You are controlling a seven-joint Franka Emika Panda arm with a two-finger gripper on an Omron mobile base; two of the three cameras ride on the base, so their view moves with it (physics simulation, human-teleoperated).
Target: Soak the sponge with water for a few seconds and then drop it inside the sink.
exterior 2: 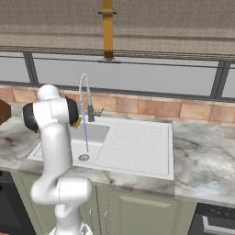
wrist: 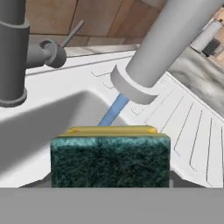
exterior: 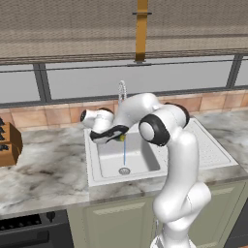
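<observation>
Sponge (wrist: 110, 155) fills lower centre of hand view, green scouring face toward camera, yellow body behind. Gripper (exterior: 116, 134) clenched on sponge, holding it over sink (exterior: 109, 162), centre-left of left base view. Water (exterior: 124, 154) falls as thin blue stream from faucet (wrist: 168, 41) spout, passing just behind sponge and down toward drain (exterior: 124, 171). Step in hand, by judgement: soaking under stream. Next move likely calls for brief hold, then opening jaws so sponge drops into basin, not drainboard (exterior 2: 137, 144).
</observation>
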